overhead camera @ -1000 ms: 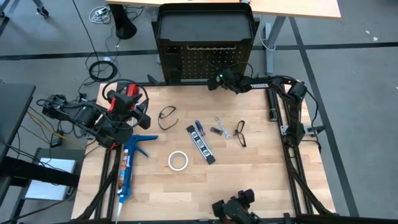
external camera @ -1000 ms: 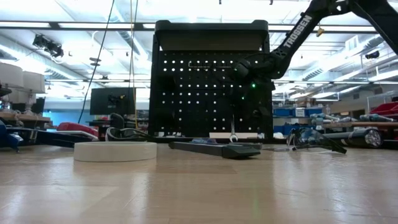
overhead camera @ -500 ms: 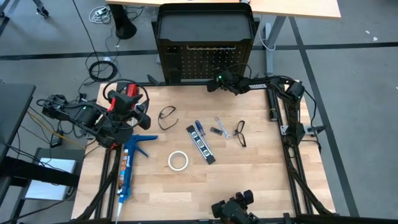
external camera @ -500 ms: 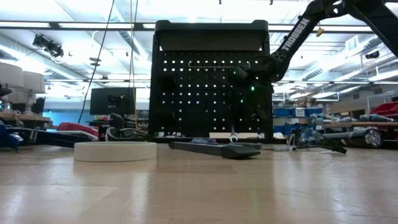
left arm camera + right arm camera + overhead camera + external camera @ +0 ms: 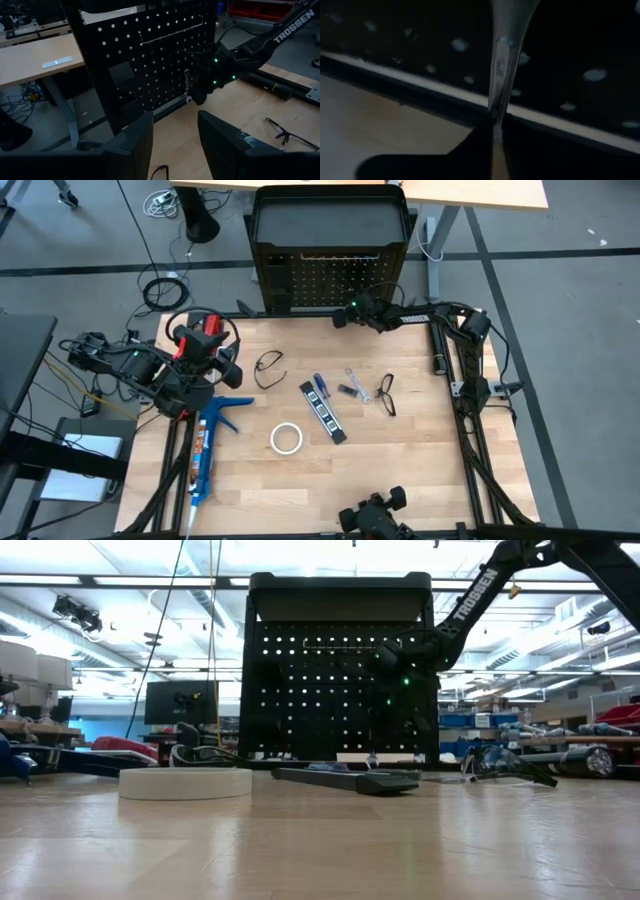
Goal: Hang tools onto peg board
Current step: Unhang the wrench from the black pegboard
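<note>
On the left edge of the table (image 5: 420, 470) the left gripper (image 5: 222, 363) waits with its fingers (image 5: 135, 142) spread and nothing between them, above the blue caulking gun (image 5: 205, 450). It plays no part in the hanging for now.

Moving right, the loose tools lie in a row on the wood: one pair of safety glasses (image 5: 268, 366), the white tape roll (image 5: 286, 438), the blue-handled screwdriver (image 5: 319, 389) beside a long black-and-white tool (image 5: 325, 412), a silver wrench (image 5: 357, 385) and a second pair of glasses (image 5: 387, 394). None of them lies between the arm and the board.

At the back stands the peg board (image 5: 330, 275), and the right gripper (image 5: 345, 313) is up against its lower part. Its fingers are pressed together on the shank of another wrench (image 5: 502, 65), which stands upright in front of the board's holes, its lower end pinched between the dark fingers.

The risk, as I judge it, lies in that grip. The hold is thin and low on a smooth metal shank, so the wrench could pivot or slip. Whether its upper end sits on a hook I cannot tell; if it does not, letting go would drop it onto the board's base rail (image 5: 420, 92) or the table. Pulling the arm away while pinched could also drag it off. The board's frame and the thin rod (image 5: 170, 34) across it crowd the approach.
</note>
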You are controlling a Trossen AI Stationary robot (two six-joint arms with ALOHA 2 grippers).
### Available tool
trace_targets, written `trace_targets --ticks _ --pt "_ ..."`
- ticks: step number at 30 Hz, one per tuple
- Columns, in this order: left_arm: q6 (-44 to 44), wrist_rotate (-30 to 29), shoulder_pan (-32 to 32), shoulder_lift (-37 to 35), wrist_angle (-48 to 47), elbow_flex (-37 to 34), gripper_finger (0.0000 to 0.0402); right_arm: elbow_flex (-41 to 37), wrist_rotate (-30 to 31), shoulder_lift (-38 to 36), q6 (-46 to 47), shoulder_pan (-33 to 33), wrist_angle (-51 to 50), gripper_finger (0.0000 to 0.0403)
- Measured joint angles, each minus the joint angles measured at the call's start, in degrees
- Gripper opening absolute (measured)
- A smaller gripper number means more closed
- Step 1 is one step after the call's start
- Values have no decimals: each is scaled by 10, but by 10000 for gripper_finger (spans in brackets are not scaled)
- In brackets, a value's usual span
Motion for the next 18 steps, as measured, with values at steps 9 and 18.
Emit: trace_targets --ticks 9,18 --pt "0 0 0 0 0 0 160 -2 -8 -4 -3 1 -23 6" --pt "0 -2 0 0 0 0 160 -1 -82 -10 -25 -4 -50 45"
